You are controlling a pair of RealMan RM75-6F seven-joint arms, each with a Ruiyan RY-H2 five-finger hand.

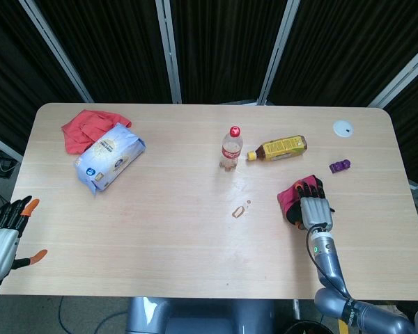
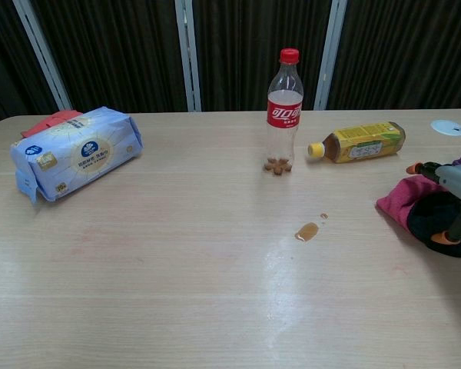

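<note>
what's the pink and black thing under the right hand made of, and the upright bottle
The pink and black bundle looks like soft cloth: matte, rumpled, slumped folds, no shine. The right hand lies on top of it. The upright bottle looks like clear, glossy thin plastic: you see through it to a brown residue at the bottom; it has a red cap and a red label.

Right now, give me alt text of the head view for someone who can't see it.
The right hand rests on a pink and black cloth at the table's right side. A small brown spill lies beside it, below an upright cola bottle. The left hand hovers open off the left edge.
</note>
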